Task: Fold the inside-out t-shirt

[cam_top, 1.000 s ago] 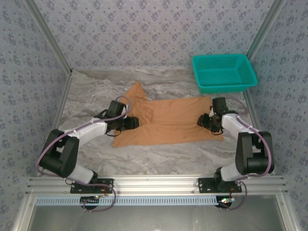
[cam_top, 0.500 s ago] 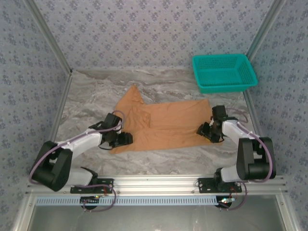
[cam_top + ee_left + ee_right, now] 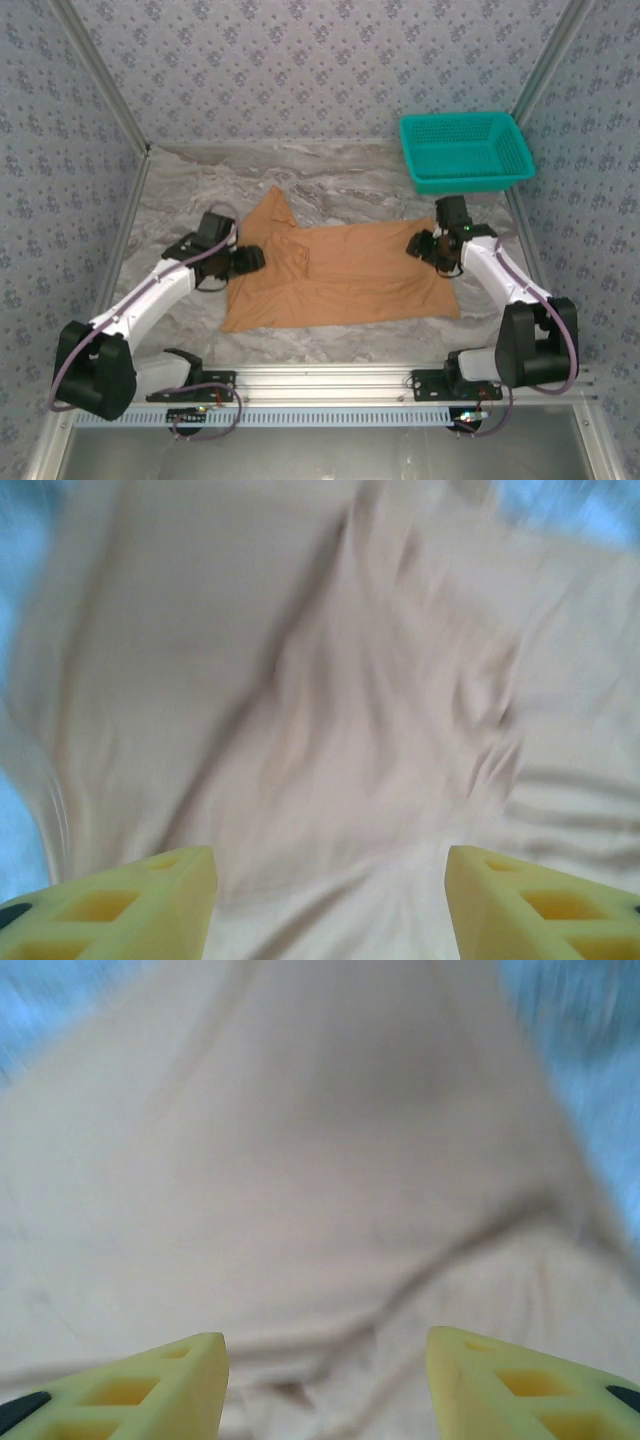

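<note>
t-shirt (image 3: 340, 275), one, apparently flat, one basket (image 3: 470, 181)

1. Grey-white marbled table (image 3: 340, 185), seen from above, closed in by patterned walls at the left, right and far sides.
2. Spread mostly flat across the middle of it: orange-tan t-shirt (image 3: 350, 275), lightly wrinkled, with one sleeve pointing toward the far left.
3. Set at the far right corner, apart from the cloth: teal mesh basket (image 3: 472, 181).

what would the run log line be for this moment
t-shirt: spread on table | left claw: open, over its left edge | right claw: open, over its right edge
</note>
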Robot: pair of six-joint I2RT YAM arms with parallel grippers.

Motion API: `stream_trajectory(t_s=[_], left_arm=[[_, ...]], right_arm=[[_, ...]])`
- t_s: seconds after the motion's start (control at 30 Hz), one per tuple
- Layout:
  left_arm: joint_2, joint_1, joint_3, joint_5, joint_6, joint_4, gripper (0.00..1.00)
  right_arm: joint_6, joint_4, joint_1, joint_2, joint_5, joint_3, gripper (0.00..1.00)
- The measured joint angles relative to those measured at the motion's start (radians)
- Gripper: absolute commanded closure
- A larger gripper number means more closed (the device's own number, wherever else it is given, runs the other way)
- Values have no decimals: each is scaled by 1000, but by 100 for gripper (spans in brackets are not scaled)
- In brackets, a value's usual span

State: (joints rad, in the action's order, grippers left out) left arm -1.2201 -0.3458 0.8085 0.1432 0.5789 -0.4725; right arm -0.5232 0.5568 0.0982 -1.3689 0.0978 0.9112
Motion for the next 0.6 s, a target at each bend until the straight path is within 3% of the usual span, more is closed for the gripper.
stream_trajectory(t_s=[0.27, 0.6], left_arm=[[-234, 66, 192, -25, -63, 129, 35], [-312, 66, 229, -9, -92, 137, 35]], right_arm=[[56, -152, -107, -331, -99, 191, 45], [61, -192, -89, -552, -133, 357, 46]])
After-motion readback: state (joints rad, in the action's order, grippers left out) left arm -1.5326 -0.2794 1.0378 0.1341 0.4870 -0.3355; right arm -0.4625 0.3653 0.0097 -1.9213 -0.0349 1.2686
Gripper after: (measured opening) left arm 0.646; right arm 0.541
